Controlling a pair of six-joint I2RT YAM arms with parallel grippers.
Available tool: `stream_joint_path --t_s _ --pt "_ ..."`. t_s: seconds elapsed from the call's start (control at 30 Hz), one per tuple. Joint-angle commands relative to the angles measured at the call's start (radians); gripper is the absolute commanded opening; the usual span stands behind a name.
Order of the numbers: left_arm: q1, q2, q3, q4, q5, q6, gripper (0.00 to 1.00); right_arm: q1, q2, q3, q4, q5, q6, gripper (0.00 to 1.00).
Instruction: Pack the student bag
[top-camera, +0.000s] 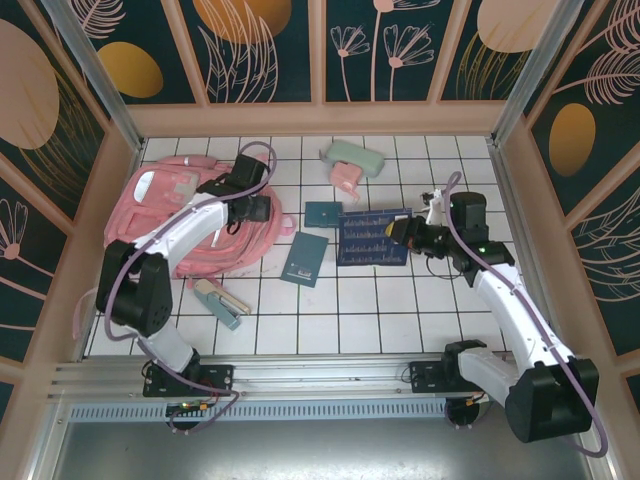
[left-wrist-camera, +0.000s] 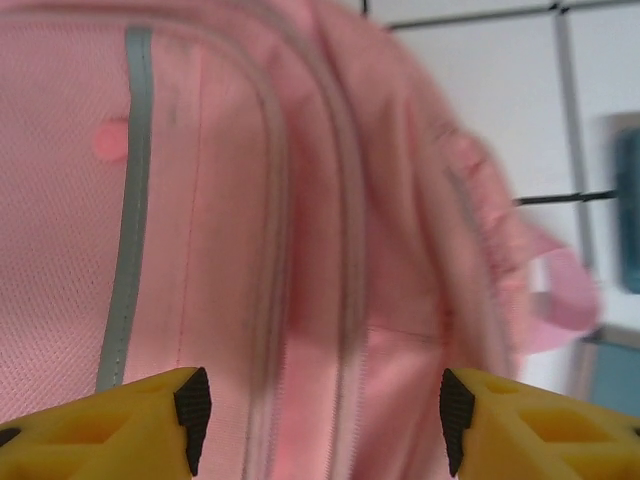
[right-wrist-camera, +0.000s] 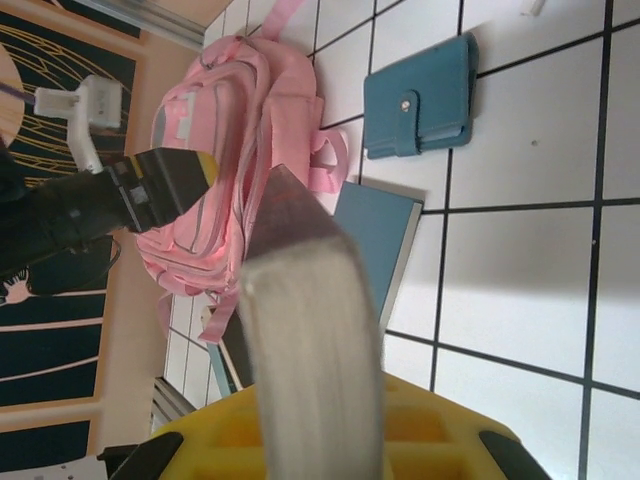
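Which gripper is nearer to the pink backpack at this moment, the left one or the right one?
Left. The left gripper hangs open right above the pink backpack. The right gripper is far across the table, shut on the blue book.

Left arm reaches forward, its pincer gaping; right pincer (arm bent inward) clamps a book.
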Motion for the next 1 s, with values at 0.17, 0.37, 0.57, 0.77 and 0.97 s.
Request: stream_joint_path --t_s 0.17,0.37,0.57,0.77,0.97 --pt "-0.007 0.03 0.047 -0.011 0.057 -0.028 0.63 0.04 -0.002 0.005 0.046 0.028 -0.02 0.0" --pt "-0.057 0.042 0.058 -0.039 0.049 -0.028 0.61 0.052 -0.001 -0.001 0.05 0.048 -0.026 0.0" --pt "-0.064 0.077 0.053 -0.039 0.023 -0.024 0.6 0.059 -0.001 -0.001 0.047 0.062 -0.031 0.0" --pt "-0.063 0.116 0.059 -0.027 0.007 -0.015 0.53 0.067 -0.004 0.002 0.035 0.076 -0.04 0.0" --pt "-0.064 0.114 0.083 -0.029 0.015 -0.015 0.35 0.072 -0.005 -0.002 0.032 0.09 -0.043 0.0"
